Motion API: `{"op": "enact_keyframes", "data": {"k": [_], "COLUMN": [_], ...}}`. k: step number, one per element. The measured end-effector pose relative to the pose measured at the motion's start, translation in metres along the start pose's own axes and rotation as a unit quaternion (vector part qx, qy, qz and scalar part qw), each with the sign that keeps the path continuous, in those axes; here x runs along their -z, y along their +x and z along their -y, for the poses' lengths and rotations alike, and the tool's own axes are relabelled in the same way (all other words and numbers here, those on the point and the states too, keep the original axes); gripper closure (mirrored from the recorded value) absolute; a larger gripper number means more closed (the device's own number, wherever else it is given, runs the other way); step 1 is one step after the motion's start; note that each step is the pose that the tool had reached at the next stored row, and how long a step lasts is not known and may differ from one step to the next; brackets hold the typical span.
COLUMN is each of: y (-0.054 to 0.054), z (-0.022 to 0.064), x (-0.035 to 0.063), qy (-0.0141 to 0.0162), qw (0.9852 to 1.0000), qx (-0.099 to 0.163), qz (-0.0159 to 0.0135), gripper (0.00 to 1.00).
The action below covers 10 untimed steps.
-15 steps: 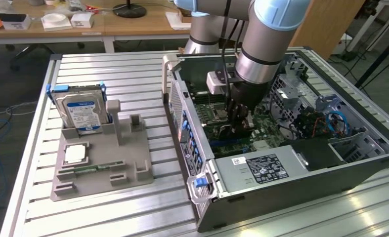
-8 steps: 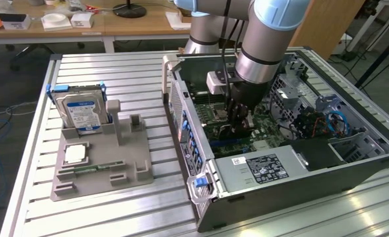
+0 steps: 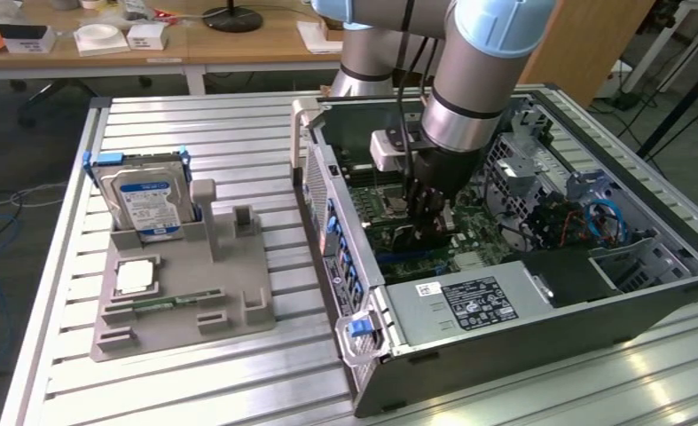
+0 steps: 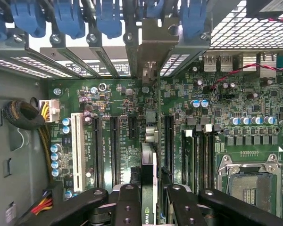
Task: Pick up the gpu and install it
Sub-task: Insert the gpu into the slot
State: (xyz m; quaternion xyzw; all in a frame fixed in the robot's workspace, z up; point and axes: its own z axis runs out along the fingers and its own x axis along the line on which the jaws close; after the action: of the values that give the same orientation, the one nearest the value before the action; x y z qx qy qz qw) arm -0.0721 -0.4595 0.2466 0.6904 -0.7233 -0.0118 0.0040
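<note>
In the wrist view the black gripper (image 4: 148,200) is closed partway on the gpu (image 4: 148,179), seen edge-on as a thin green-and-black card between the fingers (image 4: 127,202), its lower end cut off by the frame edge and its silver bracket (image 4: 153,47) reaching the rear slot openings beyond. Whether its edge connector has seated is hidden. Around it the green motherboard (image 4: 217,122) shows dark expansion slots, a white slot (image 4: 76,150) and an open metal CPU socket (image 4: 247,183). In the exterior view the gripper (image 3: 426,232) sits low inside the open computer case (image 3: 514,328), the card largely hidden by the arm. At the frame's left a grey moulded holder (image 3: 183,306) on the ribbed aluminium table (image 3: 207,133) carries an upright silver hard drive (image 3: 147,202).
</note>
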Motion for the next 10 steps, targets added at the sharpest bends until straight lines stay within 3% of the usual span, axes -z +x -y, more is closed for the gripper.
{"op": "enact_keyframes", "data": {"k": [10], "y": [-0.0001], "z": [0.0001], "x": [-0.0045], "qy": [-0.0003], "qw": [1.0], "qx": [0.0], "qz": [0.0013], "gripper": [0.74]}}
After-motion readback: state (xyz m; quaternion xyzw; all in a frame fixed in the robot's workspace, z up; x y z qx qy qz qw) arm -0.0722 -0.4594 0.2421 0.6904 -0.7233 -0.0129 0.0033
